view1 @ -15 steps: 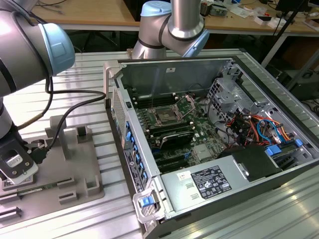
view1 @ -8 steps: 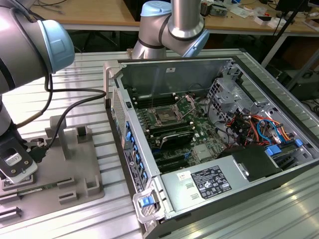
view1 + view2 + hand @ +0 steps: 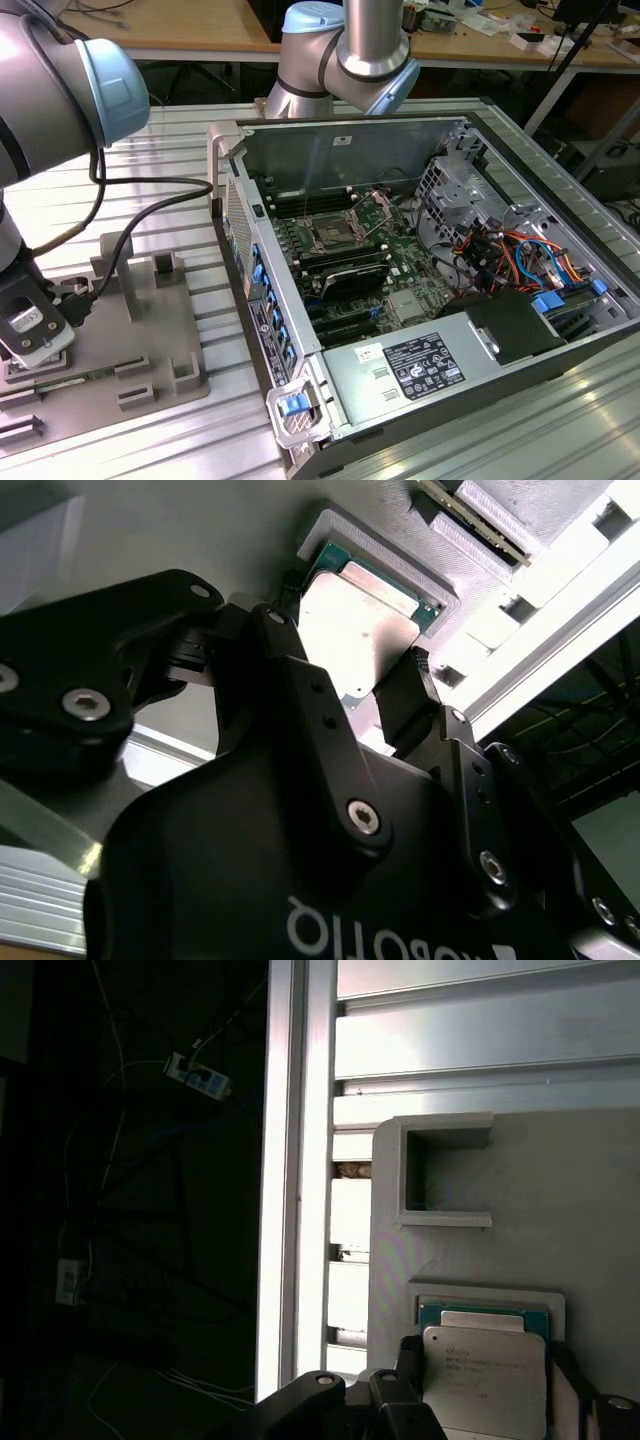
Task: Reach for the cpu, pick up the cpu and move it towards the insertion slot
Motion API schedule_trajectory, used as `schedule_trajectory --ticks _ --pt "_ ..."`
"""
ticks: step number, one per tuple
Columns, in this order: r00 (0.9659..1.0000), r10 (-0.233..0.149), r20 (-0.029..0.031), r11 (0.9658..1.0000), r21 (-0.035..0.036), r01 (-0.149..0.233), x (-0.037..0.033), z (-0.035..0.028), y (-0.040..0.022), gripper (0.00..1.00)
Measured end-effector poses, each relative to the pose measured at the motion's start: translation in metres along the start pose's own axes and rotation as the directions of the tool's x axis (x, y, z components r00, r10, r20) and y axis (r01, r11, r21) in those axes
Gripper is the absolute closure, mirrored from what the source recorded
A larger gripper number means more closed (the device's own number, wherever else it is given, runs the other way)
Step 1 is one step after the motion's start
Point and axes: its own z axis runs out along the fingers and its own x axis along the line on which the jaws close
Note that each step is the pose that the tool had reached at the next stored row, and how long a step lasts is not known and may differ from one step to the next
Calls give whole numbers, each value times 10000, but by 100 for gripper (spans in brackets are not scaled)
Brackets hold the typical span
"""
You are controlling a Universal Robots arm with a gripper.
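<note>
Silvery cpu (image 3: 485,1380) lay in its grey tray (image 3: 600,1210) recess directly under the tool (image 3: 350,642); the tool most likely clasped it.

One robot arm of grey metal with pale blue joint caps (image 3: 60,90), carrying one black gripper (image 3: 348,645). One small square cpu with a silvery metal top (image 3: 485,1385). One grey plastic tray (image 3: 150,340), with two square recesses counted in the first wrist view. One open grey steel computer case (image 3: 340,140), holding one green motherboard (image 3: 400,270) with one silver-framed square insertion slot (image 3: 330,237). One silver power-supply box (image 3: 370,385) bearing two labels: one black label (image 3: 425,365), one white label (image 3: 367,352). One ribbed aluminium table (image 3: 560,430).
</note>
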Motion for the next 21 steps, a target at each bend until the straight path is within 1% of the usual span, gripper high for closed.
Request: schedule_trajectory --ticks 2,7,21 --pt "10000 -1 0 10000 0 1 0 -14 0 45" --pt "10000 -1 1 10000 0 1 1 -19 1 45" --pt "10000 0 1 10000 0 0 2 -66 3 45"
